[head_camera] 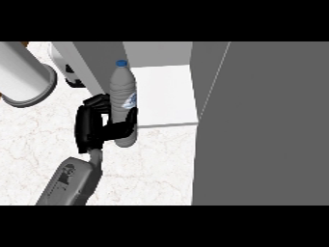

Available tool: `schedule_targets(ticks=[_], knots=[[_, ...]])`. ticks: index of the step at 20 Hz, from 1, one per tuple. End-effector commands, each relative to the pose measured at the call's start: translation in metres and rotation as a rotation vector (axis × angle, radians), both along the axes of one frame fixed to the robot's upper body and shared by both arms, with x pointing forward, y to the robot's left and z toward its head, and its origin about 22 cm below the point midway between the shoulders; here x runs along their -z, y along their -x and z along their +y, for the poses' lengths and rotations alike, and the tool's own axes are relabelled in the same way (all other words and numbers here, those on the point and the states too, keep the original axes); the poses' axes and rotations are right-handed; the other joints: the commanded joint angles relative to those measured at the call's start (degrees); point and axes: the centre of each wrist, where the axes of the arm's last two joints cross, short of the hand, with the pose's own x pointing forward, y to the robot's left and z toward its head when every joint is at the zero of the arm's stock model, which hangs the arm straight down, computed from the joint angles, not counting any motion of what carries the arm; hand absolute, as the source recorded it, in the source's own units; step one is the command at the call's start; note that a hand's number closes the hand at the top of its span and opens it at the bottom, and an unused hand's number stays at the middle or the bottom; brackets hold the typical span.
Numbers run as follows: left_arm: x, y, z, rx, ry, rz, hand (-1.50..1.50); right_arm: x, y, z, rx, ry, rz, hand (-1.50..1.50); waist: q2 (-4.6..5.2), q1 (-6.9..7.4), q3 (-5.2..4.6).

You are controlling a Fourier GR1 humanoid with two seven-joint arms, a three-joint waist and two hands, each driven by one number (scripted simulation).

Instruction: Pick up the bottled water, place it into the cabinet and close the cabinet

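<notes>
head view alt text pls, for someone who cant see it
A black robot hand grips a clear plastic water bottle with a blue cap, holding it upright before the open grey cabinet. The cabinet's grey door fills the right side.

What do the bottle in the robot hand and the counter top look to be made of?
Bottled water: looks like clear plastic, translucent grey body with ridges, a blue cap and a small label; the robot hand curls round its lower part. Counter top: looks like polished marble or a stone-look laminate, white with faint grey-pink veins; which of the two cannot be told.
</notes>
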Motion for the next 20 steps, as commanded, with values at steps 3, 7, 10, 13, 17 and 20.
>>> schedule_targets(ticks=[3, 7, 10, 13, 17, 20], knots=[[-0.046, -0.057, -0.031, 0.081, -0.136, -0.029, 1.50, 0.000, -0.002, -0.001, -0.016, 0.002, 0.005, -1.50, 1.77, -3.08, 0.40], [-0.034, -0.057, -0.024, 0.024, -0.194, -0.020, 1.50, 0.000, -0.010, -0.003, -0.021, 0.007, -0.003, -1.50, 2.12, -3.14, 0.36], [-0.031, -0.057, -0.013, -0.014, -0.286, -0.028, 1.50, 0.003, -0.005, -0.003, -0.035, 0.019, 0.003, -1.50, 1.85, -3.65, 0.43], [-0.015, -0.053, -0.010, -0.052, -0.329, 0.002, 1.50, 0.001, -0.007, 0.002, -0.039, 0.010, -0.014, -1.50, 2.07, -3.89, 0.37], [-0.011, -0.055, 0.000, -0.109, -0.401, 0.001, 1.50, 0.007, -0.007, 0.000, -0.036, 0.018, 0.005, -1.50, 2.15, -3.85, 0.40], [-0.019, -0.060, 0.000, -0.131, -0.406, -0.008, -1.50, 0.000, -0.009, 0.000, -0.040, 0.003, -0.013, -1.50, 2.27, -4.11, 0.35]])
